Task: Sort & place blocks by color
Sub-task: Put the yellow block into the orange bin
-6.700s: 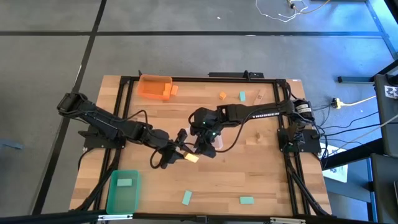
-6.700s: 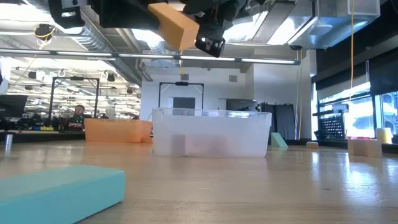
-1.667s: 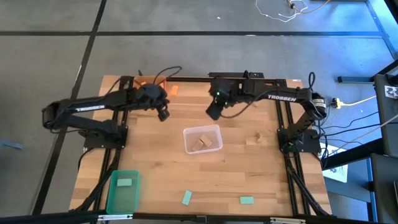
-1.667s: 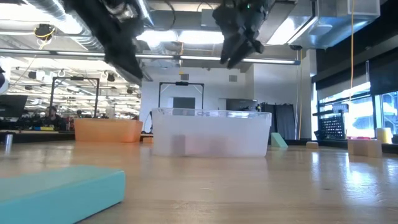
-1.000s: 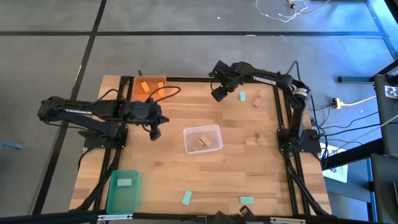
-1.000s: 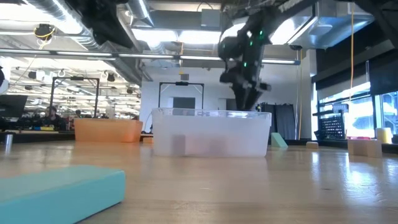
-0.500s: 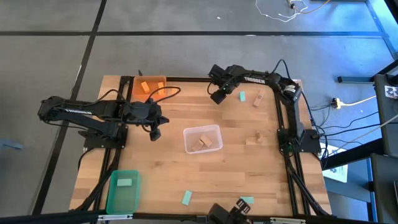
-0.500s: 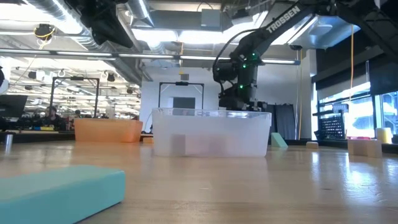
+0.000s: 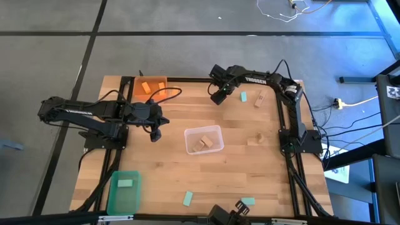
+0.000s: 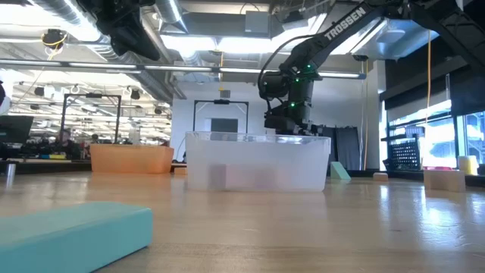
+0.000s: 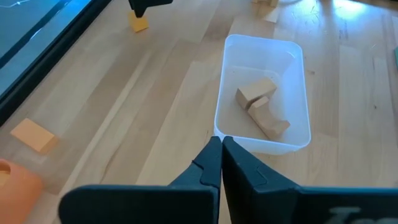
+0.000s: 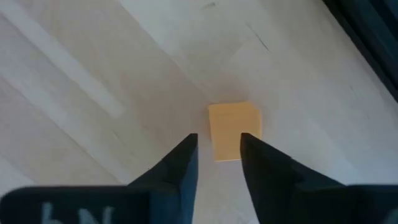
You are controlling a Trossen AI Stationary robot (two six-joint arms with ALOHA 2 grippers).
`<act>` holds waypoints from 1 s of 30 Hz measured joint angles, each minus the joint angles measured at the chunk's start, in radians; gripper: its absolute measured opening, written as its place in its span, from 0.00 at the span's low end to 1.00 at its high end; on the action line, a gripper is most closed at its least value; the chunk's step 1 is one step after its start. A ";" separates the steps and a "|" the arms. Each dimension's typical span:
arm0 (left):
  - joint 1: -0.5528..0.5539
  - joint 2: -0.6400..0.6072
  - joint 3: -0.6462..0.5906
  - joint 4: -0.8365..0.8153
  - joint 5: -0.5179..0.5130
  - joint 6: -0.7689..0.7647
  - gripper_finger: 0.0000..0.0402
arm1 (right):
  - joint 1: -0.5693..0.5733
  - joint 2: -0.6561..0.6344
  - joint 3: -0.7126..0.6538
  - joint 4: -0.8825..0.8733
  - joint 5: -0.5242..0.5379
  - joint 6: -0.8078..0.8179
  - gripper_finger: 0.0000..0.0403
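Over near the table's (image 9: 250,169) far edge, the right claw (image 12: 217,155) stands low over an orange block (image 12: 233,129), fingers partly spread to either side of it, not yet pinching. A mint block (image 9: 243,96) and a tan block (image 9: 257,100) lie just beside, with bare wood toward the clear bin (image 9: 204,139) holding tan pieces. The left claw (image 11: 221,163) hangs shut and empty, between that bin and the orange bin (image 9: 149,87).

Orange block (image 12: 233,129), tan blocks (image 11: 261,107), mint-green block (image 10: 72,233), pale wood table (image 9: 250,169).
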 joint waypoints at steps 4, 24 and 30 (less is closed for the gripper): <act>0.000 0.000 0.000 0.000 0.001 -0.001 0.01 | 0.000 0.000 0.000 0.000 0.000 0.002 0.26; 0.000 0.000 0.000 -0.020 0.012 -0.003 0.01 | -0.001 0.001 0.000 -0.001 0.079 -0.008 0.59; 0.000 0.000 0.000 -0.021 0.012 -0.003 0.01 | -0.003 0.036 0.000 -0.003 0.061 -0.031 0.59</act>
